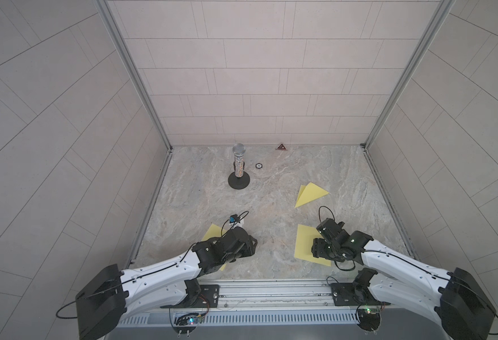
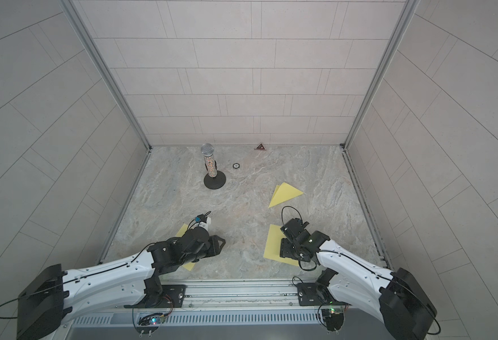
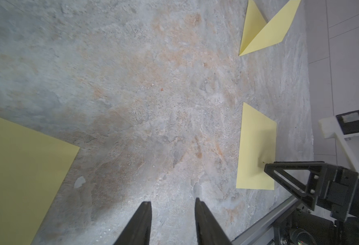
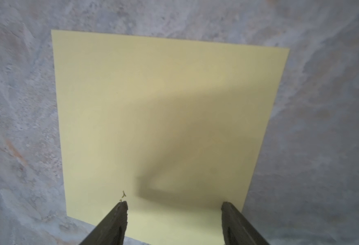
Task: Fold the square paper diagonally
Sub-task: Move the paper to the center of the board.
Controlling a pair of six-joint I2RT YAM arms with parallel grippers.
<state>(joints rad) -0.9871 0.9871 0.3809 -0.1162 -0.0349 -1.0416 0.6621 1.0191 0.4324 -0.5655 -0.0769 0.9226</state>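
Tabletop [image 1: 200, 188] of veined marble, seen from above, with a glittering microphone [image 1: 238, 160] standing upright on a round black base near the far wall. Well toward the robot from the microphone and off to its right, the square paper [image 1: 303, 240], pale yellow, lies flat and unfolded on the stone.

The right gripper [image 4: 174, 205] hangs low over one edge of that paper. Its two dark fingers are spread wide and have hold of nothing, and their shadow falls across the sheet. Whether the fingertips [image 4: 122, 209] actually touch the paper cannot be told.

The left gripper [image 3: 173, 212] is almost straight toward the robot from the microphone, over bare marble. Its jaws stand partly apart with only stone showing between them, and it grips nothing.

A second yellow sheet [image 1: 211, 234] lies flat, toward the robot and slightly left of the microphone, partly hidden under the left arm [image 1: 165, 268].

To the right of the microphone and a little nearer the robot lies a folded yellow triangle [image 1: 311, 194], one flap lifted slightly off the table. It is well apart from both grippers.

A small round disc [image 1: 259, 165] sits just to the right of the microphone. A red triangular marker [image 1: 281, 147] rests against the far wall, farther to the microphone's right.
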